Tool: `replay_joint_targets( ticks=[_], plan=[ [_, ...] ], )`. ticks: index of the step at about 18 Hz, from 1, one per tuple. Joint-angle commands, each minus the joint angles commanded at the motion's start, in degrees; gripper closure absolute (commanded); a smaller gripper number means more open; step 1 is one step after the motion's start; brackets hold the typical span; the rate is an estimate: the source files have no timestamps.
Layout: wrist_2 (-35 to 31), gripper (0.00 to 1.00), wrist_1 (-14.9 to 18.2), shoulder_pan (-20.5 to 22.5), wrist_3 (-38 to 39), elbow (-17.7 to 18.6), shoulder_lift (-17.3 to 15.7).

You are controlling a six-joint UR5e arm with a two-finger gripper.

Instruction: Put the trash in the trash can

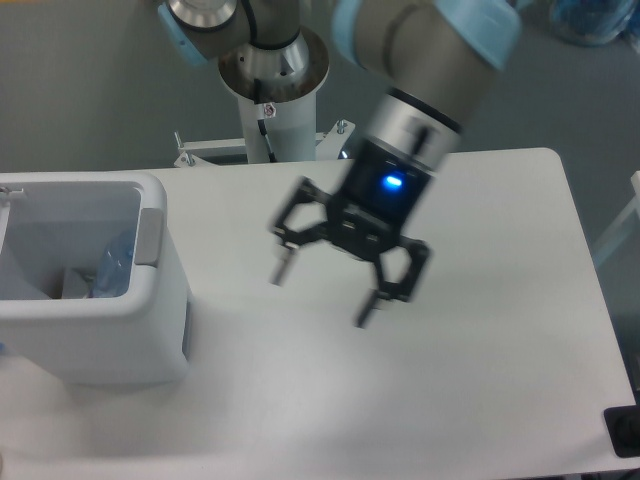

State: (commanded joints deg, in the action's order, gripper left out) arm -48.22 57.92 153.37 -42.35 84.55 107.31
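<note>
From the fixed camera we see the pincer (322,296) hanging over the middle of the white surface (480,330), its two fingers spread wide apart, holding nothing and touching nothing. The trash can (150,330) stands at the surface's left edge, well apart from it. Inside we make out the clear bottle (112,268); the packet we cannot tell.

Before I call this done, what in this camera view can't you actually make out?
- Bin contents: its near wall hides the bottom; only a bluish clear shape and a pale scrap show, too indistinct to name for certain.
- Bin's left side: cut off by the frame edge.
- Gripper: motion-blurred, though its fingers are clearly spread with nothing between.
- Dark object at the lower right table corner: cut off by the edge.
</note>
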Motion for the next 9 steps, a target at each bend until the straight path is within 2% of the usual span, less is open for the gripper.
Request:
replay_joint_targets(
  ticks=[3, 9],
  plan=[
    [-12.12, 0.00, 0.00, 0.09, -2.82, 0.18, 1.23],
    [-24.45, 0.00, 0.09, 0.09, -8.62, 0.27, 2.81]
  ],
)
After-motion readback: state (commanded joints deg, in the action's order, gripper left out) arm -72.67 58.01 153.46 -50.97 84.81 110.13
